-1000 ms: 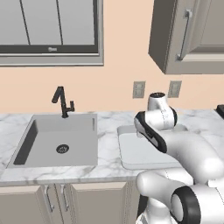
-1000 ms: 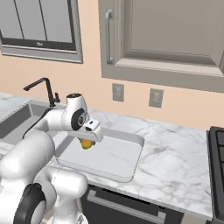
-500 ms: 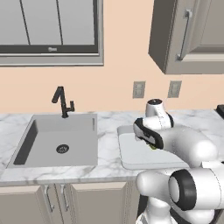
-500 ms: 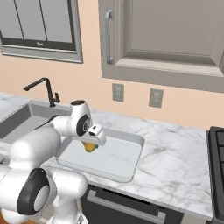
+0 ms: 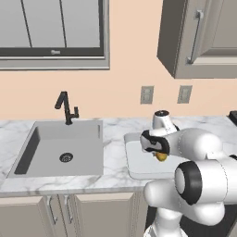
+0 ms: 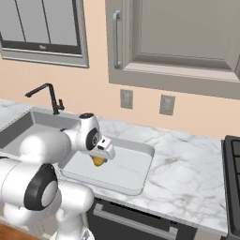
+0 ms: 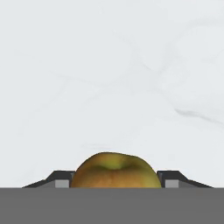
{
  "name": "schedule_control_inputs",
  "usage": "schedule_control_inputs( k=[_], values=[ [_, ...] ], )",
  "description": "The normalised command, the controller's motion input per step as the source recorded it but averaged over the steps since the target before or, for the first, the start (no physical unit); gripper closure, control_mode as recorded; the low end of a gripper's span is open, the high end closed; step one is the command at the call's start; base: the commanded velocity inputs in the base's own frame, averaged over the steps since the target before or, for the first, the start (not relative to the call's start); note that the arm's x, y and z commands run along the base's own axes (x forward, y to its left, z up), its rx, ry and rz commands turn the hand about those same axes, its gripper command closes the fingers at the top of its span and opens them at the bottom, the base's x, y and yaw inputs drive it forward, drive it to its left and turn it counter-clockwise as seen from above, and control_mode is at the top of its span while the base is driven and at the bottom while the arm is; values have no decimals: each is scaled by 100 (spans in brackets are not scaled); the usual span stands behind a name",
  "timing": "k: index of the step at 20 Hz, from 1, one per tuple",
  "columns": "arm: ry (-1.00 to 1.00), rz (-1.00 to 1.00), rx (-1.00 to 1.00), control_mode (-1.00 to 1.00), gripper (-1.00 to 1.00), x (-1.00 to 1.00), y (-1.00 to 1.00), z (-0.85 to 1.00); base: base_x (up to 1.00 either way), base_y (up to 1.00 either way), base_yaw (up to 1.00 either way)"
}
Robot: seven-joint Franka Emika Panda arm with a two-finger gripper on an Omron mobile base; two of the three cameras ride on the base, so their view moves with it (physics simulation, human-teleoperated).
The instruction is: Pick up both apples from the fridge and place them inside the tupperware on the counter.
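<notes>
A: Fingers (image 7: 61,178)?
B: Clamped narrow on yellow-orange apple (image 7: 115,169), one tip each side, fruit wedged btwn. Stem dimple facing up toward cam in hand view.

A: Gripper (image 6: 99,161) where?
B: Pointing down over tupperware (image 6: 136,168), low inside rim on its left part in right base view. Same apple seen as small yellow blob under hand there, and in left base view too (image 5: 160,156). Can't tell if apple touching floor of container; looks just above it or barely on it.

A: Tupperware itself?
B: White, shallow, rounded corners. Sitting flat on counter (image 6: 187,164), just right of sink (image 5: 60,150). Plain white floor w/ faint grey veining behind apple in hand view (image 7: 109,78).

A: Around that?
B: Black faucet (image 5: 66,107) behind sink, drain in basin middle. Two wall outlets (image 6: 126,99) above counter on peach wall. Upper cabinet w/ long handle (image 6: 116,39) overhead. Window (image 5: 51,32) over sink. Edge of black stove (image 6: 231,164) far right in right base view. Beige cabinet doors (image 5: 69,215) under counter.
</notes>
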Motion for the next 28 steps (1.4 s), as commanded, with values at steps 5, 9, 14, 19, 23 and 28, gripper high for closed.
schedule_control_inputs(
  k=[5, 9, 14, 19, 23, 28],
  values=[
    [0, 0, 0, -100, -100, 4, 0, -8, 0, 0, 0],
    [0, 0, 0, -100, -100, 0, 0, 0, 0, 0, 0],
    [0, -1, 0, -100, -100, 0, 0, 0, 0, 0, 0],
    [-5, -4, 0, -100, -100, -14, 0, 21, 0, 0, 0],
    [-3, 0, 0, -100, -100, -28, 0, 57, 0, 0, 0],
    [0, 0, 0, -100, -100, -29, 0, 76, 0, 0, 0]
  ],
)
